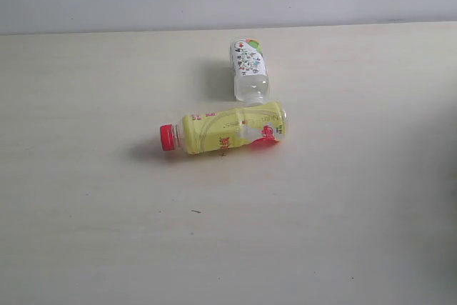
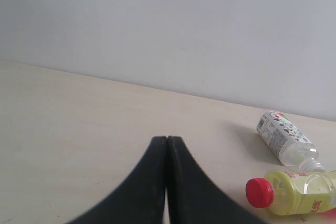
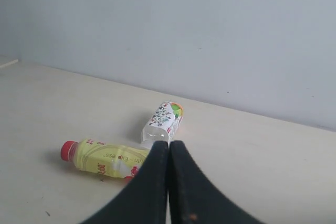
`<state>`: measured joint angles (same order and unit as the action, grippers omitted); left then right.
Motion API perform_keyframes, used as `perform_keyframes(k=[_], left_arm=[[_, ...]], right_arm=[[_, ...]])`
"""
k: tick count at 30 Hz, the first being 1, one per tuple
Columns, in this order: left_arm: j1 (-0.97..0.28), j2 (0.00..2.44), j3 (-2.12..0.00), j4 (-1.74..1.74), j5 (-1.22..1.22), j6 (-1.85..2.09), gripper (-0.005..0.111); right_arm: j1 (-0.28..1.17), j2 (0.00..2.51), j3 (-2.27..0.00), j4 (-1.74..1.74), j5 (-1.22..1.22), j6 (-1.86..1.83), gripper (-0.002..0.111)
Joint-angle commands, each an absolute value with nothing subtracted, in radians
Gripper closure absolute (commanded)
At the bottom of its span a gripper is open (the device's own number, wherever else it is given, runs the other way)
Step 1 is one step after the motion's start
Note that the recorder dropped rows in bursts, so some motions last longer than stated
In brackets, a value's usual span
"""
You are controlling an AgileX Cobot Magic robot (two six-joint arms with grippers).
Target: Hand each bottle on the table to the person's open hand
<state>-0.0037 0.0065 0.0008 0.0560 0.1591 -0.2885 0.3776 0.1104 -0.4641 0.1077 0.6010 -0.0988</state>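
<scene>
Table (image 1: 86, 233) holds two: yellow bottle (image 1: 228, 130), white bottle (image 1: 250, 69).

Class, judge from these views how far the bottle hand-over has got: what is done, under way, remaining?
Done: nothing visibly; no open hand is in view. In hand: nothing; the left gripper and right gripper have jaws shut and empty. Left: the yellow bottle and the patterned bottle lie on the table, both to be handed over.
</scene>
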Motion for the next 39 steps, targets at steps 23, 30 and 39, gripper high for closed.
perform_keyframes(k=[23,30,39], left_arm=[[-0.001,0.0,0.0,0.06,0.151,-0.291,0.104],[-0.001,0.0,0.0,0.06,0.151,-0.291,0.104],[-0.001,0.0,0.0,0.06,0.151,-0.291,0.104]], right_arm=[[0.373,0.0,-0.456,0.105,0.589,-0.101,0.108],[0.373,0.0,-0.456,0.105,0.591,-0.101,0.108],[0.373,0.0,-0.456,0.105,0.593,-0.101,0.108]])
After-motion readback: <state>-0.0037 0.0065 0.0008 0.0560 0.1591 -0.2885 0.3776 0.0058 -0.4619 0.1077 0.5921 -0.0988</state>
